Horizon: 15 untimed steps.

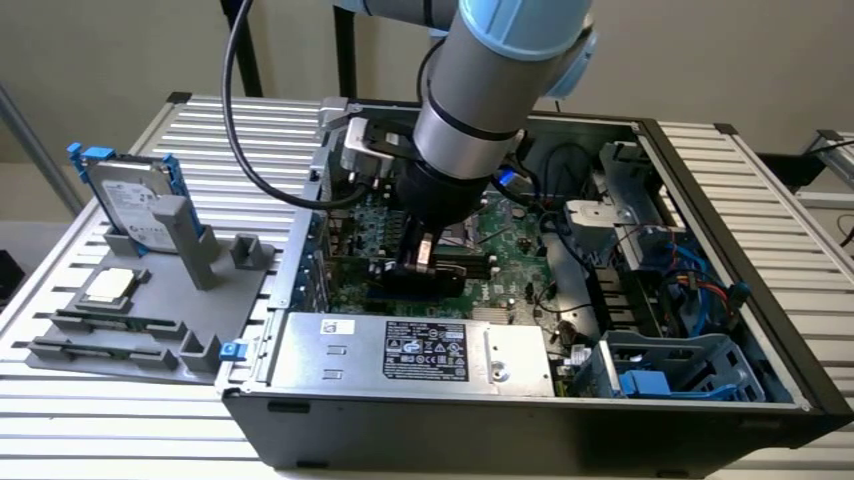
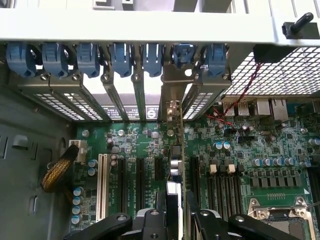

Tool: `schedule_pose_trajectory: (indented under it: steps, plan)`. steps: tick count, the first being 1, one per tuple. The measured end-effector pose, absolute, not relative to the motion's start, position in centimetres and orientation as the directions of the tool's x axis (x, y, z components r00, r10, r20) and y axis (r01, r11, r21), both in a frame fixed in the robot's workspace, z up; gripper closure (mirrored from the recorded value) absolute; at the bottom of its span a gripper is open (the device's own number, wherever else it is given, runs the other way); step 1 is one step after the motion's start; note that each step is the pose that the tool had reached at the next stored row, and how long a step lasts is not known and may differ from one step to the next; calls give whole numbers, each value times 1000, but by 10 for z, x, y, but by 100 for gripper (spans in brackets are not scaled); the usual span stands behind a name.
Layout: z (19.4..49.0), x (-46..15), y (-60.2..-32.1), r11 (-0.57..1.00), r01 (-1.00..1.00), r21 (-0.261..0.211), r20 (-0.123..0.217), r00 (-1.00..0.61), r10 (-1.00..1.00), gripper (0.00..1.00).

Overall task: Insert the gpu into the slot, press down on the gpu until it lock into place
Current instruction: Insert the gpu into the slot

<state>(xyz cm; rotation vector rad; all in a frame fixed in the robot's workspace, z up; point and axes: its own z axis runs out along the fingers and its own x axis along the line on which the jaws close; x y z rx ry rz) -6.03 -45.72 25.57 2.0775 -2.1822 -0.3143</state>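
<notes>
My gripper [image 1: 420,262] reaches down into the open computer case, over the green motherboard [image 1: 514,245]. It is shut on the gpu [image 1: 424,282], a small black card held upright just above or on the board. In the wrist view the gpu [image 2: 175,187] is seen edge-on. It runs from between my fingers [image 2: 150,225] to its metal bracket [image 2: 172,102] at the case's rear wall. The gripper [image 2: 176,220] clamps the card's near end. The blue slot is hidden beneath the card, and I cannot tell how deep the card sits.
The silver power supply [image 1: 414,350] lies in the case, close in front of the gripper. Empty black memory slots lie beside the card. Cables and drive cages [image 1: 667,280] crowd the exterior view's right. A hard drive [image 1: 134,205] stands on the grey fixture outside.
</notes>
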Motion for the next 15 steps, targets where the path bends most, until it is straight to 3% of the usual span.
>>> schedule_pose_trajectory:
  steps: [15]
  plan:
    - [251,-56,-457,41,-972,232,-61,-57,-997,74]
